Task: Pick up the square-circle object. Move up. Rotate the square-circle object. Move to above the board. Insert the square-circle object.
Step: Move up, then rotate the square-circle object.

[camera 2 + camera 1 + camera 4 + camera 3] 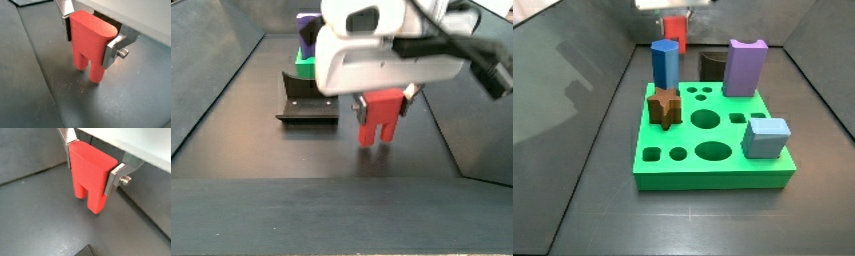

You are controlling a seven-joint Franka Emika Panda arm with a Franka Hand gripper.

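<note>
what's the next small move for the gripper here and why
Probably a lift straight up. The gripper is shut on the red block, whose two stubs point down close above the dark floor, and the green board lies well away from it in a side view.

opposed side views (wrist views close)

square-circle object point(90, 42): bright red
gripper point(91, 37): silver fingers, dark pads
board point(714, 178): bright green
fixture point(309, 108): black
</note>
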